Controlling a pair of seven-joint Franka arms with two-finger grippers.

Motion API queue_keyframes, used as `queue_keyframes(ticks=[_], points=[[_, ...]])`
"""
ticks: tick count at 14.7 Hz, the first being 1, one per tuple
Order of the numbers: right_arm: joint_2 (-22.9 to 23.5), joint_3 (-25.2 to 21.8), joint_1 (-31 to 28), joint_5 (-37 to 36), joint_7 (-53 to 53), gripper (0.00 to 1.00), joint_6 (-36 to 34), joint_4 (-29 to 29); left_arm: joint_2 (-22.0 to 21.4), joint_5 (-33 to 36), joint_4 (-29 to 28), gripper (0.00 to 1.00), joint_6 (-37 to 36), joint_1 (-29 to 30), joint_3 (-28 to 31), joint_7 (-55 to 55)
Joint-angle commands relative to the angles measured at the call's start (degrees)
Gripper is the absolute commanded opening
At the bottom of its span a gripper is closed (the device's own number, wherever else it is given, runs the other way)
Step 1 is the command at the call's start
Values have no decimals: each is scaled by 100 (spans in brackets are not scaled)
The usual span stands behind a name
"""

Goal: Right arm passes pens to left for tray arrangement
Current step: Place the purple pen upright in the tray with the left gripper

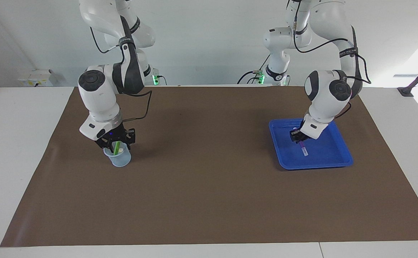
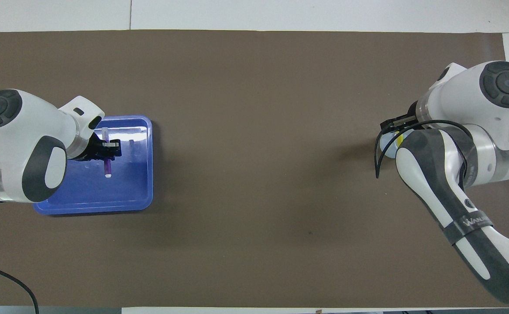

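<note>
Facing view: left gripper [image 1: 298, 138] holds purple pen [image 1: 303, 148] in tray [image 1: 341, 157]

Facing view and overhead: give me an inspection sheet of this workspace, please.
Surface: brown mat on white table.
Job's things: purple pen tilted over blue tray; green pen and yellow pen in cup.
Clutter: nothing seen.
End effectors: left end effector shut on purple pen over tray; right end effector down at cup's mouth.
Cables: black cable loops off right arm.
Surroundings: socket box by wall.
</note>
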Motion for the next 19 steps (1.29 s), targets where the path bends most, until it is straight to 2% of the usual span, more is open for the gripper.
queue_keyframes(ticks=[1,7,8,9,10,11,12,17,19], points=[[-166,65,-86,-95,-114,44,122,-206,58,119,-342,0,535,-57,34,48],[-219,65,-174,-95,-131,44,482,-461,67,128,-413,0,564,-4,34,311],[-219,65,-182,-95,-131,38,483,-461,59,128,-440,0,555,5,42,407],[-210,65,-174,-95,-122,18,483,-443,59,128,-440,0,529,13,43,460],[-210,65,-139,-95,-105,0,483,-435,50,128,-440,46,529,13,43,487],[-202,65,-139,-95,-105,0,483,-417,50,128,-440,96,520,22,34,496],[-193,65,-139,-95,-105,0,483,-391,50,128,-440,100,520,31,34,496],[-228,83,-112,-95,-105,0,202,83,50,128,-449,100,528,57,42,496],[-289,118,-103,-78,-87,0,-358,539,50,128,-449,100,537,66,43,496]])
